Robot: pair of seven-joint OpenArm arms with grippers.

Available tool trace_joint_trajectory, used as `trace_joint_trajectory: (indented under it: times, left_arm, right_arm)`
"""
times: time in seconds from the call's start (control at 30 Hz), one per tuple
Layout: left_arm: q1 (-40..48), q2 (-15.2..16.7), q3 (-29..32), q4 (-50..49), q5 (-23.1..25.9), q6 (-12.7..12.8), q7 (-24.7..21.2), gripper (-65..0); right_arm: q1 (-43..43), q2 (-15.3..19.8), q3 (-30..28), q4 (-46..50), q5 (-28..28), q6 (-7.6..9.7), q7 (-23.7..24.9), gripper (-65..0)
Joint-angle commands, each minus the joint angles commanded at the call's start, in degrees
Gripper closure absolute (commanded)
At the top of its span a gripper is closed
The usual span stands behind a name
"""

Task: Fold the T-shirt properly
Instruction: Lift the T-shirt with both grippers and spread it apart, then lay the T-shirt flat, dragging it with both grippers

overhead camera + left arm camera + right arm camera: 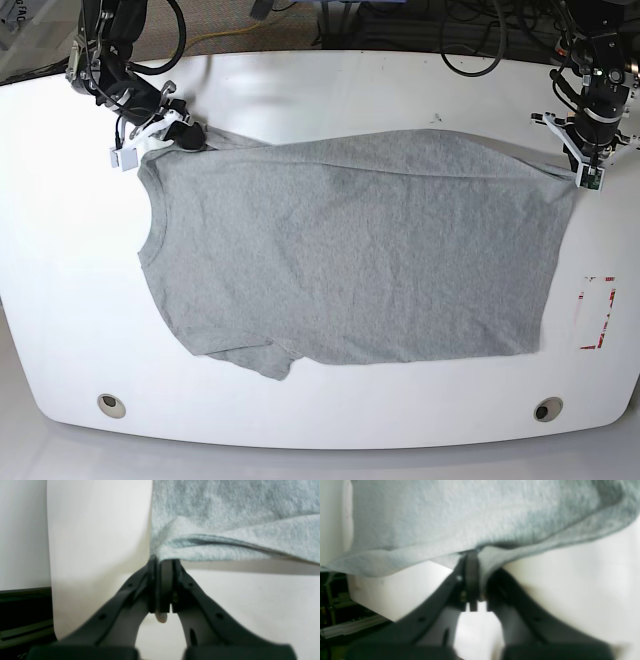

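A white table (pixel 330 90) is filling the base view, its near edge showing two round holes (pixel 112 405). The grey T-shirt (pixel 350 260) is lying spread across the middle of it, collar toward the left and hem toward the right, one short sleeve (pixel 262 358) sticking out at the near edge. Its far edge is being lifted slightly and stretched between the two arms. At the far left, the right gripper (pixel 190 138) is pinching the shirt's shoulder corner; in the right wrist view its jaws are pressed together on a fold of grey cloth (pixel 480 530). At the far right, the left gripper (pixel 580 170) is gripping the hem corner, jaws clamped on the cloth edge (pixel 225 530) in the left wrist view. A small red-and-white marking (pixel 596 312) is sitting on the table just right of the hem.
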State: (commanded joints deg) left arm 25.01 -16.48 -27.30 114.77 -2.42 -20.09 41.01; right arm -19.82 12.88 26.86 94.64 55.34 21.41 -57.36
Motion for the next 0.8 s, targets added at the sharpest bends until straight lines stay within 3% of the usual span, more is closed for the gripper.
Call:
trace_joint_trajectory:
  times: [0.2, 0.33, 0.47, 0.57, 0.67, 0.8]
  left_arm:
    - [0.0, 0.09, -0.26, 0.35, -0.18, -0.35, 0.0, 0.0]
    - [-0.09, 0.44, -2.81, 0.44, -0.26, -5.45, 0.0, 0.0]
    - [-1.85, 3.6, -8.26, 0.44, -0.18, -12.48, 0.35, 0.0]
    - [-1.85, 4.22, -11.08, 0.44, -0.18, -16.09, 0.35, 0.0]
    - [-1.85, 4.31, -13.1, 0.44, -0.18, -18.55, 0.35, 0.0]
    - [-2.73, 6.24, -17.23, 0.53, -0.35, -19.91, 0.44, 0.0]
  right_arm:
    - [-3.6, 0.62, 0.35, 0.79, 5.01, 0.0, -0.7, 0.0]
    - [-7.47, 1.85, 0.35, 5.63, 7.12, 0.0, -0.7, 0.0]
    - [-11.69, 1.85, 0.44, 12.22, 7.12, 0.0, -0.79, 0.0]
    - [-14.33, 1.85, 0.44, 15.65, 7.12, 0.0, -0.79, 0.0]
    - [-16.26, 1.93, 0.44, 18.64, 8.09, 0.0, -2.37, 0.0]
    - [-19.25, 3.34, 2.9, 18.81, 15.47, 0.26, -3.69, 0.0]
